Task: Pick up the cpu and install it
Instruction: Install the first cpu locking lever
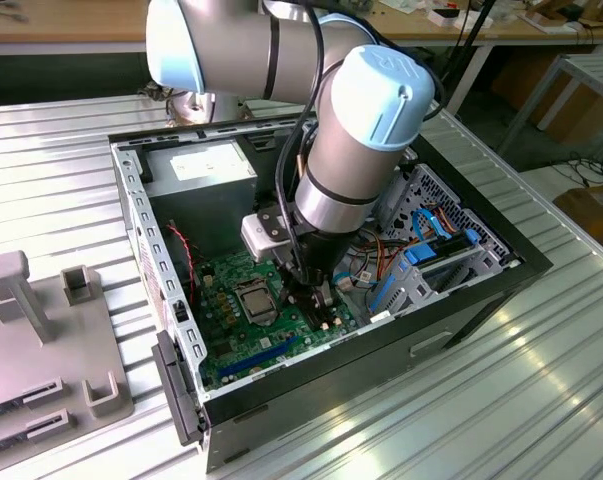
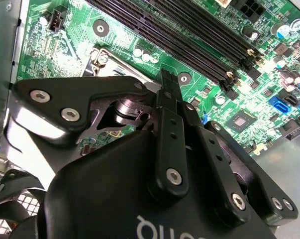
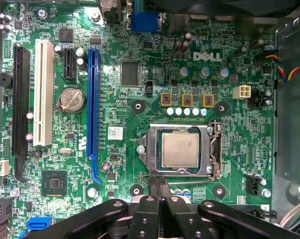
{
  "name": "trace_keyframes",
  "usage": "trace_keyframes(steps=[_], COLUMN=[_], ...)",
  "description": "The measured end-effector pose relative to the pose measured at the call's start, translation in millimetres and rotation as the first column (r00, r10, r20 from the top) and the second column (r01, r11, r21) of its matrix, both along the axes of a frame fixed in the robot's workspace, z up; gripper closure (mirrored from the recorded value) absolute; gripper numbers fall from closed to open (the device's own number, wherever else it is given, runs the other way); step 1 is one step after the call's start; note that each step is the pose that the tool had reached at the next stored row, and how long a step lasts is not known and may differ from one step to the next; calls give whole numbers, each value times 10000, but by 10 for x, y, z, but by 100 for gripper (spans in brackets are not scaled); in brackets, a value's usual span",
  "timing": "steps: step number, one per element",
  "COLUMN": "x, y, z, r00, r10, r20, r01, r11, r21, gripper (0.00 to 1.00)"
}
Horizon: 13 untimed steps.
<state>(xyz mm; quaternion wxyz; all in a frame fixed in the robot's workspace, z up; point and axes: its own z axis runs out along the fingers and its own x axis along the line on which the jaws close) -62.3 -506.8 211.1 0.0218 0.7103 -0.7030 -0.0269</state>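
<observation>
CPU (image 3: 180, 150) sits in the socket (image 3: 209, 149); end effector (image 3: 158, 183) pinched narrow, empty, just beside it. Best lift straight, without nudging the chip askew.

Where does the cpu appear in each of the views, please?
Exterior view: the cpu lies in the socket on the green board, to the exterior view's left of the arm's tip.
First wrist view: the cpu sits in the socket, just beyond the pincer.
Second wrist view: hidden behind the pincer.
Shared landmark: the socket frame.
</observation>
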Motion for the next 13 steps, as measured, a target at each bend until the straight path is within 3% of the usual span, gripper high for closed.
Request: trace_keyframes(steps=[13], x=[39], y=[0], z=[-63], r00=[10000], r10=[35], r20=[-1], r01=[-35], r11=[10000], r21=[-1], gripper=[89])
